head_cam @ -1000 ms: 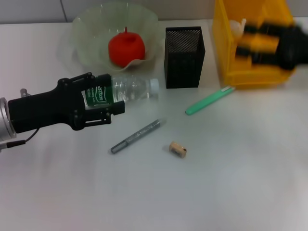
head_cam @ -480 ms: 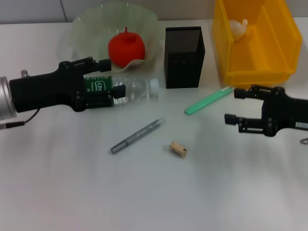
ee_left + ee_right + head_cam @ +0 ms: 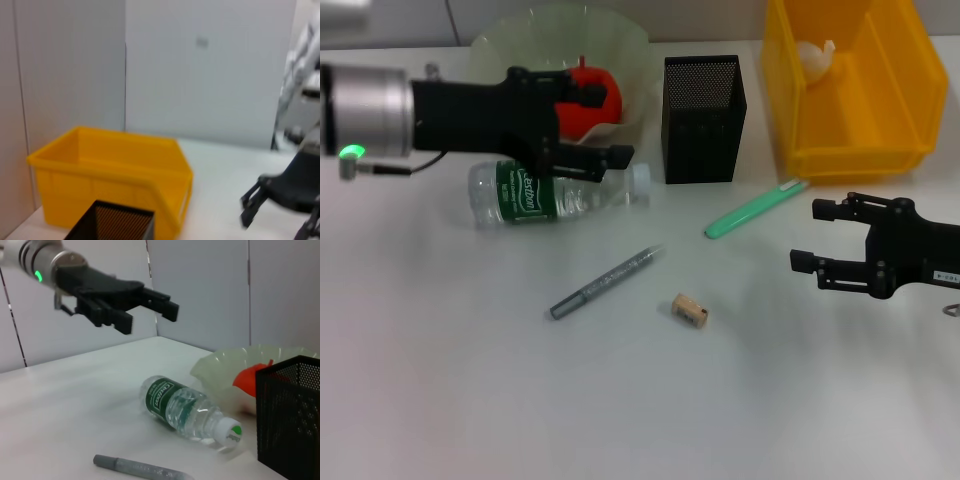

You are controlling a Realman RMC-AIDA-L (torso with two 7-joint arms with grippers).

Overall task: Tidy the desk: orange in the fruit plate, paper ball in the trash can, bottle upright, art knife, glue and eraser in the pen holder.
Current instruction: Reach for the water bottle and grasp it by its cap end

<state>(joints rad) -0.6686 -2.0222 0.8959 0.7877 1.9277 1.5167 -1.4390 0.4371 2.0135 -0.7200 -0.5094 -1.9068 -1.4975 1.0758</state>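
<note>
The bottle (image 3: 555, 190) lies on its side on the tabletop (image 3: 620, 400) in front of the fruit plate (image 3: 500, 55). The left hand (image 3: 605, 125) hangs above it, fingers apart and empty. The right hand (image 3: 815, 235) hovers open near the trash can (image 3: 850, 120).

white table (image 3: 620, 400) under scattered desk items

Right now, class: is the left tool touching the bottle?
Apart. The right wrist view shows the left tool open, raised in the air well above the lying bottle.
</note>
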